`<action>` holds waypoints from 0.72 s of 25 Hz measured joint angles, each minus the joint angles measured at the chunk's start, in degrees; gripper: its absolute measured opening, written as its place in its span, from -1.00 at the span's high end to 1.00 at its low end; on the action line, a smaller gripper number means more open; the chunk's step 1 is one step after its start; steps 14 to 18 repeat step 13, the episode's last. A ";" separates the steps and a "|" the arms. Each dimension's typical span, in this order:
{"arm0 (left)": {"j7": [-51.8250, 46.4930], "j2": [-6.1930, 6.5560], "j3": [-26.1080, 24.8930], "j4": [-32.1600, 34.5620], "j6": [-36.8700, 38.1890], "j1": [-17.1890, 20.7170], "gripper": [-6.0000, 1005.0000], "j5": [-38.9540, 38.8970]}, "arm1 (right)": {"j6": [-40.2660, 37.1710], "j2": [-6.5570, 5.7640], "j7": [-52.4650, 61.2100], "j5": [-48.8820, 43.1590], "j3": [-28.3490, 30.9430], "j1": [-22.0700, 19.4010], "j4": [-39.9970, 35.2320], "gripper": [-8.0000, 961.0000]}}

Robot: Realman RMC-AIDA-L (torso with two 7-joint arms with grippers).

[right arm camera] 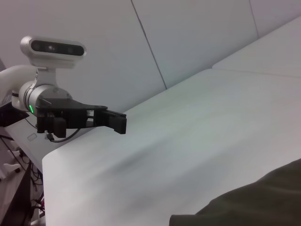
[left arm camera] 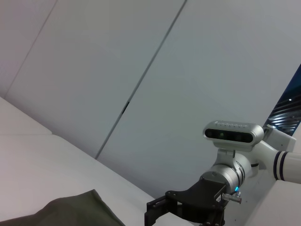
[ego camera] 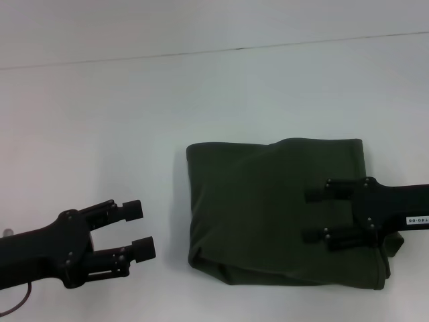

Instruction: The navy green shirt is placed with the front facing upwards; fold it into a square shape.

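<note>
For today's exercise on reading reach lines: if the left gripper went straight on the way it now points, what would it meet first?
The left gripper, open, points right across bare table toward the folded shirt. It would likely meet the shirt's near edge first, though its height above the table is unclear. The right gripper sits over the shirt's far side.

Navy green shirt (ego camera: 268, 208): dark olive, folded into a rough square, plain side up, no lettering visible. Lies flat on the white surface. Right gripper (ego camera: 320, 215) sits over its right half; left gripper (ego camera: 144, 229) is apart, off its left edge.
</note>
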 joint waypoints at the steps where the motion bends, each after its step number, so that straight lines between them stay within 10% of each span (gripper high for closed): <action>1: 0.00 0.00 0.00 -0.02 0.00 -0.03 -0.76 0.01 | 0.07 0.04 0.00 0.00 0.00 0.00 0.00 -0.92; 18: -0.02 -0.04 0.00 -0.19 -0.09 -0.24 -0.76 0.07 | 0.23 0.55 0.00 0.00 0.01 0.58 0.00 -0.92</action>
